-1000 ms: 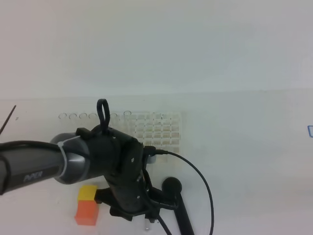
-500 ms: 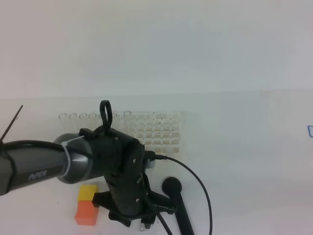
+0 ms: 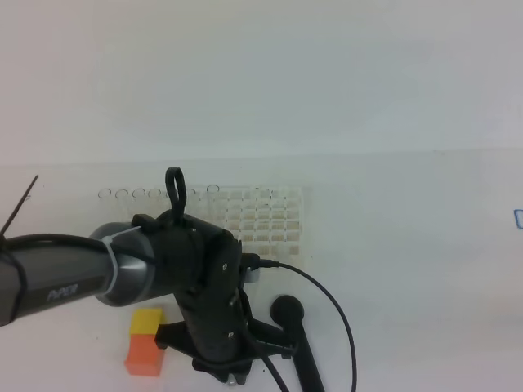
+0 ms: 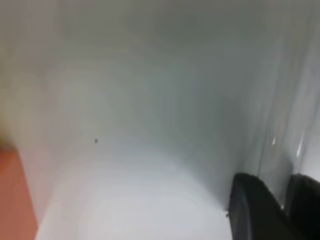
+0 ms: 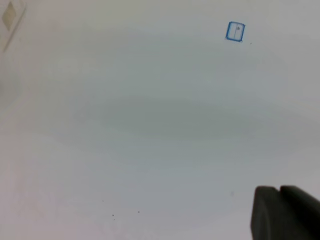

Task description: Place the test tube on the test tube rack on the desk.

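The white test tube rack [image 3: 265,216] stands on the white desk [image 3: 409,245], with a row of clear tube rims [image 3: 139,194] to its left. My left arm's black wrist [image 3: 204,294] hangs in front of the rack, near the front edge, and hides its gripper in the high view. In the blurred left wrist view my left gripper [image 4: 281,186] has its two black fingers [image 4: 250,210] close together, and a faint clear test tube [image 4: 287,145] with glints runs up from between them. My right gripper [image 5: 280,200] is shut and empty over bare desk.
An orange-and-yellow block [image 3: 145,343] lies left of the left wrist; its orange edge shows in the left wrist view [image 4: 10,195]. A black round-headed rod [image 3: 288,310] lies to the right of the wrist. A blue square mark [image 5: 235,31] is on the desk.
My left wrist has shifted slightly toward the front edge and dipped lower in view. The rack, block and rod have not moved.
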Action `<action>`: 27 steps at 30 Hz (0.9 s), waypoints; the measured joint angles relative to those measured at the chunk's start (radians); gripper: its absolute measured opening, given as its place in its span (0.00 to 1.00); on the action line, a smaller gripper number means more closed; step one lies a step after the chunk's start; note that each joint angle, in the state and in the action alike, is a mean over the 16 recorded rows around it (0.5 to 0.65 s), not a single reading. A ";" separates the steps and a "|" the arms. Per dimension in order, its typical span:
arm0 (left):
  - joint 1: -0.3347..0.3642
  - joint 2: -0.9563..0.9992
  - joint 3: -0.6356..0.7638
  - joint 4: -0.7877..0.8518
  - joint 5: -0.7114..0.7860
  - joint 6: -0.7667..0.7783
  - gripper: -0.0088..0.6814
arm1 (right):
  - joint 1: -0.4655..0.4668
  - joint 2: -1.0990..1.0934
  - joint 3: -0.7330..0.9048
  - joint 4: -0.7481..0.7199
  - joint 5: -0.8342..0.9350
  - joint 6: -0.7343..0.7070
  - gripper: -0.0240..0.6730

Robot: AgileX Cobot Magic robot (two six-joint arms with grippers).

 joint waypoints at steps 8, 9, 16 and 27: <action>0.000 -0.116 -0.001 -0.008 0.036 -0.007 0.17 | 0.000 0.000 -0.002 0.044 -0.038 0.000 0.08; 0.000 -0.141 -0.001 -0.007 0.041 -0.010 0.17 | 0.000 0.000 -0.002 0.055 -0.046 0.000 0.08; 0.000 -0.378 0.005 0.025 0.040 -0.036 0.16 | 0.000 0.001 -0.004 0.159 -0.115 -0.012 0.08; 0.000 -0.779 0.215 0.140 -0.375 -0.058 0.16 | 0.000 0.043 -0.006 0.545 -0.207 -0.297 0.08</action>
